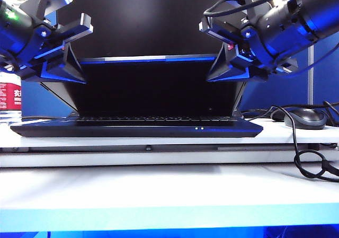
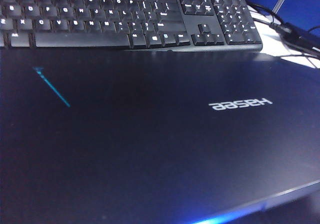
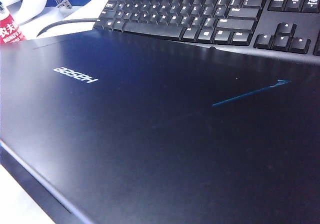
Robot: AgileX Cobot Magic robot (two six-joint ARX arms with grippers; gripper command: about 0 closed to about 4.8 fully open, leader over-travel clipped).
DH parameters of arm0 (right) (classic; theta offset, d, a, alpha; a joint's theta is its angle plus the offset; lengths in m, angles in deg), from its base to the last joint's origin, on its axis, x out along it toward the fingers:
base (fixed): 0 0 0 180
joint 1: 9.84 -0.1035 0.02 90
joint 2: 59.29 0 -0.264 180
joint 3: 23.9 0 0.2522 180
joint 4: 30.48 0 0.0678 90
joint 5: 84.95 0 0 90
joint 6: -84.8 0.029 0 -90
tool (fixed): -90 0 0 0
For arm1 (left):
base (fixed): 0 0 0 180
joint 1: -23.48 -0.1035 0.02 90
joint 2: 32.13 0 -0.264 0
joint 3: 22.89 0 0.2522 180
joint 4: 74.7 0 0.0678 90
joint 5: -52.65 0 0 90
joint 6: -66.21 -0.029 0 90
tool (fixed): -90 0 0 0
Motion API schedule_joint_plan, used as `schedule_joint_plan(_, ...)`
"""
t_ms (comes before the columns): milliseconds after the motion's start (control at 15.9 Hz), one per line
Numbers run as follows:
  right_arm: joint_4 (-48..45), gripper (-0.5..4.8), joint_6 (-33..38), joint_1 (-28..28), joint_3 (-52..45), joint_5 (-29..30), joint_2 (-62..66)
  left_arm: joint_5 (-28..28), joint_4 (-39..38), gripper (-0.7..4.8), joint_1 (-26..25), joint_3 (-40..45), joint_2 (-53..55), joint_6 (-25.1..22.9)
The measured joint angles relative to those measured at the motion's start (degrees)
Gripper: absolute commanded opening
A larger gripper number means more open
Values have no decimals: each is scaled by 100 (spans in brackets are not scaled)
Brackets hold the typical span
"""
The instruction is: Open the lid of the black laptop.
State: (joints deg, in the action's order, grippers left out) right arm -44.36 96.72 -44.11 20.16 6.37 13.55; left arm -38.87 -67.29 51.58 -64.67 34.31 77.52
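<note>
Two claws on the job, both mine, at the top corners of the thin wide black lid [image 1: 153,87] with its dark-blue sheen. Left claw [image 1: 66,63] at 10 o'clock in the exterior view, right claw [image 1: 230,60] at 2. Lid partly raised, leaning forward over the keys. Wide slim black laptop [image 1: 136,128] with white front lights sits mid white surface [image 1: 159,187], at 6 from both claws. Claw openness: can't tell for either; contact with the lid edge looks likely, but grip is unclear. Wrist views show only the lid's outer face [image 2: 150,144], no fingers, with a separate black keyboard [image 2: 130,14] beyond. Step: mid-lift. Next move needs both sides pushed up and back evenly, so the hinge doesn't twist.
</note>
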Motion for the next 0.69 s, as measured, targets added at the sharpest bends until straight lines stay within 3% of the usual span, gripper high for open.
schedule_joint_plan(377,-160,9,-24,109,83,66,-4,52,-177,19,-125,-326,7,-173)
schedule_joint_plan(691,13,8,-103,208,431,39,-2,538,-114,19,-800,-461,9,-125)
